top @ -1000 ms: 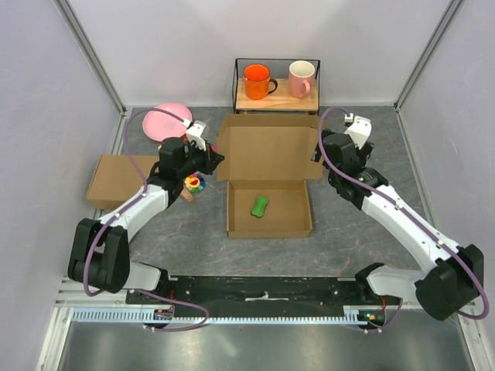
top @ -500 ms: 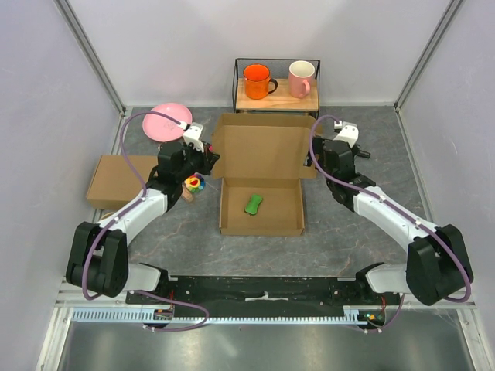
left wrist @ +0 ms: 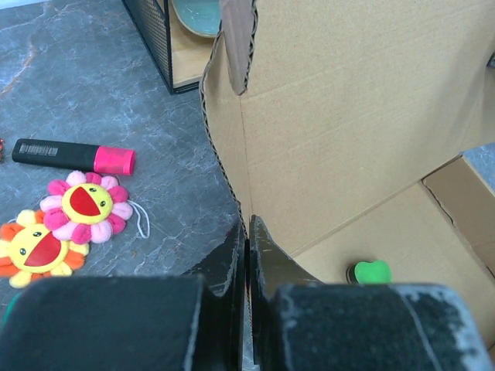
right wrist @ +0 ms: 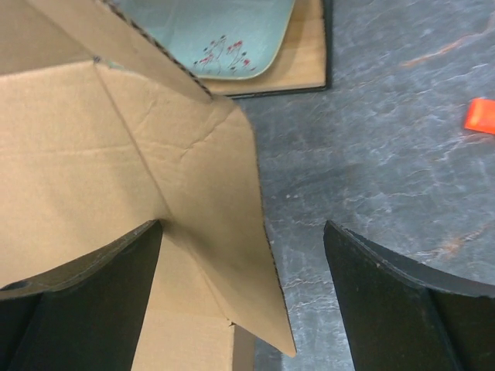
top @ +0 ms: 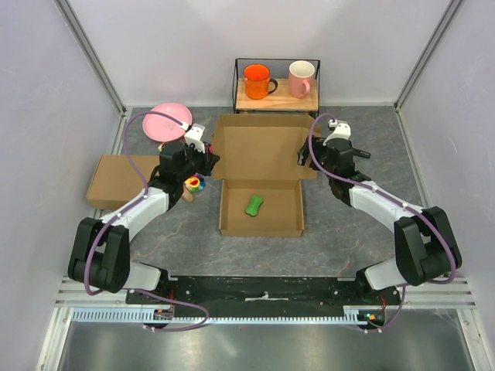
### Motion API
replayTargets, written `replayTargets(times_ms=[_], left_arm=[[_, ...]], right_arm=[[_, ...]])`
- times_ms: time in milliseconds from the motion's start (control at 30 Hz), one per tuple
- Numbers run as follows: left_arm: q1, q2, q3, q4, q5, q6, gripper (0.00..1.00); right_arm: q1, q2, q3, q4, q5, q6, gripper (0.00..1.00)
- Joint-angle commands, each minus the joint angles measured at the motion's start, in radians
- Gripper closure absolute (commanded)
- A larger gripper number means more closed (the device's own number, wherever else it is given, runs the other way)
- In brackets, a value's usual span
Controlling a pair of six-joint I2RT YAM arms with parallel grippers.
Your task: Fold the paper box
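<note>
Plainly, brown paper box (top: 263, 154), lid raised upright, tray open

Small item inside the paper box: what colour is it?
Green. The small item lying on the floor of the paper box shows best in the top external view.

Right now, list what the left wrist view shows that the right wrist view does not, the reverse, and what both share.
Left wrist only: a black-and-pink marker, two flower toys, a green item inside the paper box, the left gripper shut on the lid's edge. Right wrist only: an orange scrap, the right gripper open, a lid flap showing between its fingers. Both: the paper box, the teal plate, the grey table.
</note>
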Motion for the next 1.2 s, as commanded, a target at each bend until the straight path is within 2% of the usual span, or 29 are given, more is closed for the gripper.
replayTargets(times_ms=[0,233,300,333,467,600,733,933,1167], left_arm=[[-0.005,-0.002,0.028,0.049,-0.012,0.050,0.98],[-0.034,-0.047,0.014,0.057,-0.070,0.022,0.98],[-0.049,-0.059,0.005,0.068,-0.084,0.013,0.98],[-0.054,-0.065,0.000,0.074,-0.096,-0.002,0.98],[-0.098,-0.085,-0.052,0.123,-0.141,-0.027,0.98],[-0.140,-0.104,-0.104,0.195,-0.179,-0.047,0.98],[-0.178,-0.092,-0.132,0.229,-0.250,-0.050,0.98],[-0.195,-0.094,-0.161,0.257,-0.341,-0.077,0.97],[-0.262,-0.099,-0.155,0.257,-0.470,-0.155,0.97]], right_arm=[[0.002,0.005,0.026,0.053,-0.099,0.013,0.10],[0.045,-0.075,-0.017,0.019,-0.043,0.017,0.30],[0.063,-0.081,-0.012,-0.002,-0.001,0.003,0.39],[0.086,-0.078,0.000,-0.034,0.019,-0.009,0.47],[0.141,-0.075,0.006,-0.077,0.094,-0.023,0.64],[0.178,-0.077,-0.010,-0.096,0.138,-0.006,0.73],[0.224,-0.081,-0.027,-0.116,0.220,0.023,0.87],[0.278,-0.090,-0.053,-0.162,0.327,0.052,1.00],[0.356,-0.064,-0.069,-0.219,0.442,0.161,1.00]])
